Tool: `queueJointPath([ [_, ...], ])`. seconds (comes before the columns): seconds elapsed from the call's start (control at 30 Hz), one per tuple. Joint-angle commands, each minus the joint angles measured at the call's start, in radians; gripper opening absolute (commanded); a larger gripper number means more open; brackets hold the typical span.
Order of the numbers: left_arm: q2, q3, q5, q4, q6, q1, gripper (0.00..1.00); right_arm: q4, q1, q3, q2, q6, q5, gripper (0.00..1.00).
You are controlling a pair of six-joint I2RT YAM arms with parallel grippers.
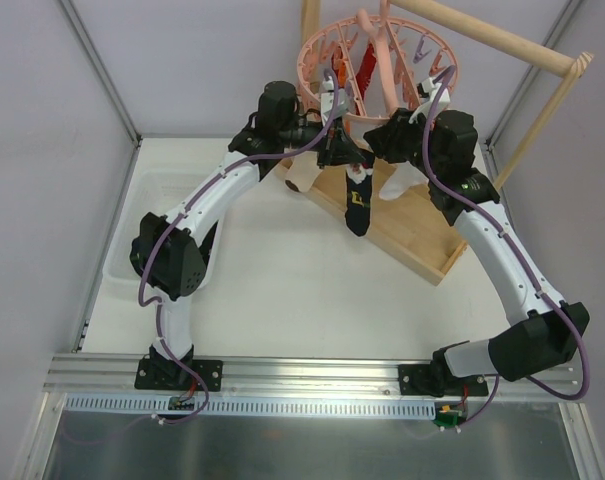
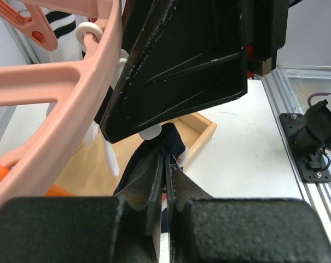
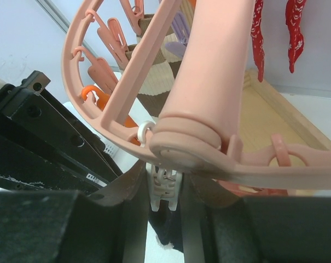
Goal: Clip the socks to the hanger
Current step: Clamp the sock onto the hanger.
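Note:
The pink ring hanger (image 1: 377,55) hangs at the back; its rim fills the left wrist view (image 2: 61,82) and the right wrist view (image 3: 203,98). A black sock (image 1: 357,205) with a yellow mark dangles below the rim. My left gripper (image 1: 348,158) is shut on the sock's top (image 2: 173,145), holding it up under a white clip (image 2: 150,131). My right gripper (image 1: 382,140) is shut on that white clip (image 3: 165,189), one finger on each side. The dark sock (image 3: 176,238) shows just below the clip. Whether the clip grips the sock is hidden.
The pale wooden tray stand (image 1: 412,235) lies under the hanger, its rod (image 1: 502,45) at the back right. Red socks (image 3: 294,33) and a striped sock (image 3: 154,82) hang on the hanger. A white bin (image 1: 172,200) stands on the left.

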Motion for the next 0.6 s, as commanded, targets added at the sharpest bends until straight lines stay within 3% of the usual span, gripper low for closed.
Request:
queueJointPath([
  [0.0, -0.015, 0.047, 0.021, 0.04, 0.02, -0.01, 0.0, 0.038, -0.006, -0.007, -0.038, -0.026, -0.003, 0.01],
  [0.33, 0.023, 0.128, 0.025, 0.04, -0.003, -0.01, 0.0, 0.046, -0.006, -0.018, -0.041, -0.032, -0.001, 0.01],
  [0.57, 0.028, 0.133, -0.047, 0.04, 0.011, -0.007, 0.0, 0.047, -0.005, -0.018, -0.052, -0.035, -0.006, 0.01],
])
